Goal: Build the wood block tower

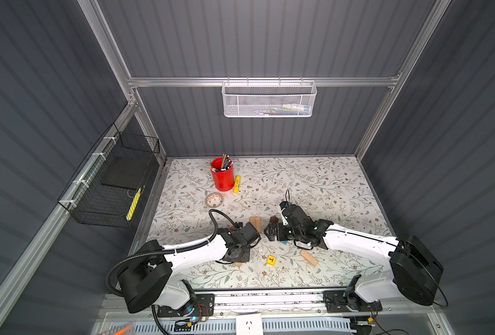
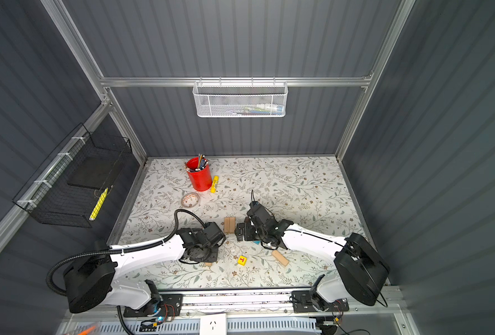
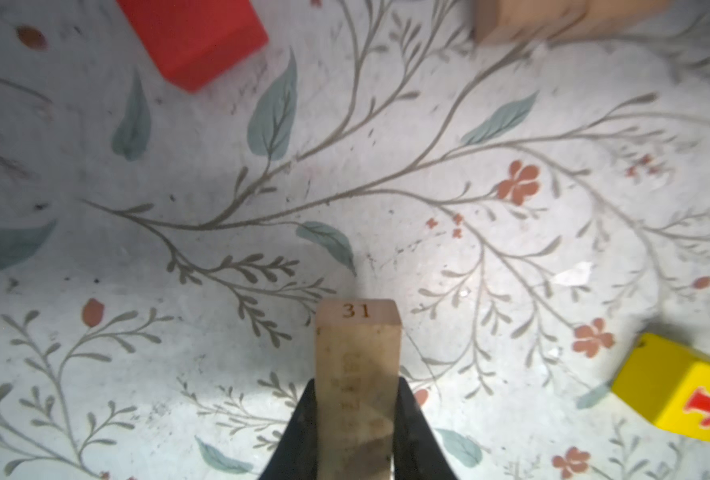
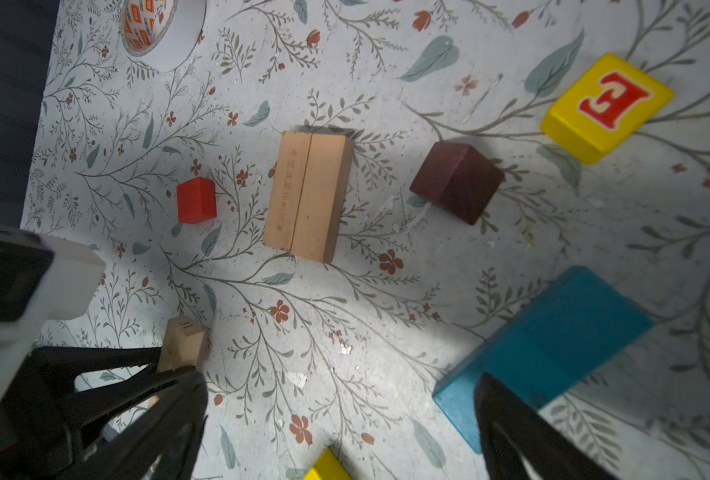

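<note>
Tan block [image 3: 357, 332] (marked 31) pinched in left gripper [image 3: 357, 390]: pickup step; right gripper [image 4: 341, 378] wide, empty. Next probably: lift, carry to tan pair [image 4: 307, 195]

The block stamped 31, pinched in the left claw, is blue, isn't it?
No, the block is tan wood, not blue; the left wrist view shows it. It is stamped 31 and pinched in the left gripper.

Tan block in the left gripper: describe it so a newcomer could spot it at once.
On the flowered table, follow the left arm to the left gripper. It pinches the tan block, the only one showing 31 on its end.
</note>
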`<state>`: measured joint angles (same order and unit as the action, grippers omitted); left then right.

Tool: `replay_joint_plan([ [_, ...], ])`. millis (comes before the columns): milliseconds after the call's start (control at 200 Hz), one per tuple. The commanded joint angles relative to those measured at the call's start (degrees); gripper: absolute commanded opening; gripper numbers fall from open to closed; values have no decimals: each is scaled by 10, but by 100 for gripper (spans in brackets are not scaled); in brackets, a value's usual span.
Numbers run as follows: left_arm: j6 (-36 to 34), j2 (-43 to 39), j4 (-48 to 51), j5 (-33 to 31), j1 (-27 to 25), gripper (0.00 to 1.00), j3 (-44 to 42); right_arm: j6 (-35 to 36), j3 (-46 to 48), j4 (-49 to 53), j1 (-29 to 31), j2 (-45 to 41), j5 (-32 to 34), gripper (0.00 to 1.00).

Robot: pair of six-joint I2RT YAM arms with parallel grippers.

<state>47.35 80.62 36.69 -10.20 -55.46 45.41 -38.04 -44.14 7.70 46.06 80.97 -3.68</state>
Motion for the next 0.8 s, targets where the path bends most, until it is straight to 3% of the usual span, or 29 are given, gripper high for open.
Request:
replay_joint_plan([
  [0, 11, -14, 25, -32, -2, 15, 56, -14, 8, -7, -11, -16, -14, 99],
  [795, -75, 186, -9, 19, 105, 11, 252, -56, -29, -29, -51, 48, -40, 99],
])
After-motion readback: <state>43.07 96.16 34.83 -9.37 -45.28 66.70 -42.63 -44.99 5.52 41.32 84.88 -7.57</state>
